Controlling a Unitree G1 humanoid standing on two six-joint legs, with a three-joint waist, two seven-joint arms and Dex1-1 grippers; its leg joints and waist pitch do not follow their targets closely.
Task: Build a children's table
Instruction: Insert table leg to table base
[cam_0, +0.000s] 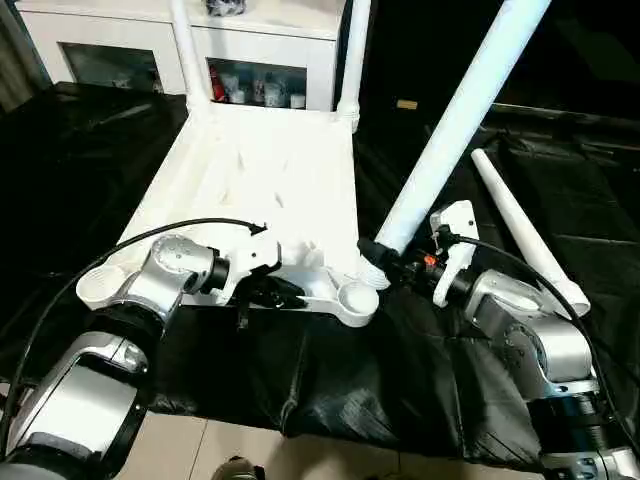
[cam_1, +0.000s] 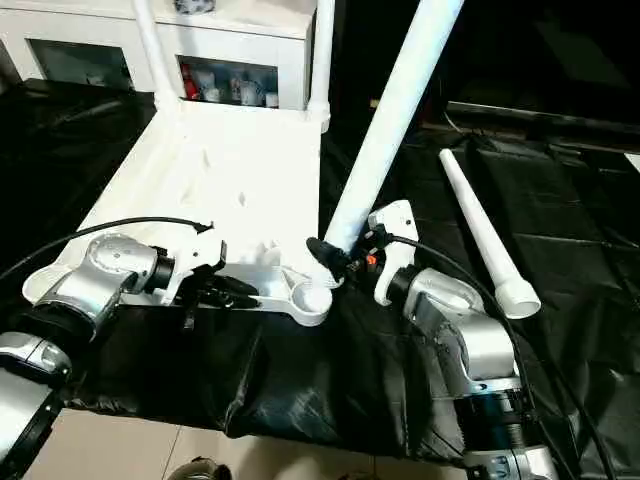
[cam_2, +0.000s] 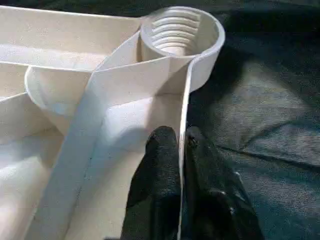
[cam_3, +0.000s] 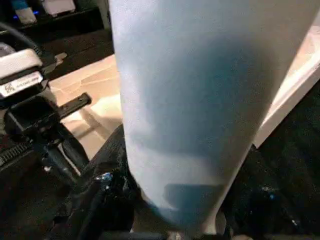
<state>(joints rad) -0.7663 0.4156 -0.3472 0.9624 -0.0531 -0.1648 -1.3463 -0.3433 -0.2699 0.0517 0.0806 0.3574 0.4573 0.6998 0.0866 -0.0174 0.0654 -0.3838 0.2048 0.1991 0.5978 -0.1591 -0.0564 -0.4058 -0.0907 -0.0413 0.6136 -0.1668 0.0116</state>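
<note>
Lying upside down on black sheeting (cam_0: 330, 390), the white tabletop (cam_0: 260, 170) shows its ribbed underside in the left eye view. Two legs already stand in the far corner sockets: far-left leg (cam_0: 186, 55) and far-right leg (cam_0: 355, 60). Behind them sits a white cabinet (cam_0: 270, 45) with glass doors. The near-right socket (cam_0: 358, 298) is open, and so is the near-left socket (cam_0: 100, 285). The left gripper (cam_0: 268, 292) sits at the tabletop's near rim, between those two sockets. The right gripper (cam_0: 383, 262) holds a third leg (cam_0: 455, 125) by its lower end; the tube slants up and away to the right, its foot just beside the near-right socket, not in it. A fourth leg (cam_0: 520, 230) lies loose on the sheeting, well apart to the right.

Right eye view: same layout. The held leg's bottom end stands close above the near-right socket's rim.

Left wrist view: both black fingers (cam_2: 160, 180) are pinched together on the thin near rim wall, one on each side. The threaded socket stands just past them along that rim.

Right wrist view: the held leg rises between the right gripper's dark fingers (cam_3: 107, 192), which are clamped on its lower end. The left gripper's white-and-black body shows beyond, against the tabletop.
</note>
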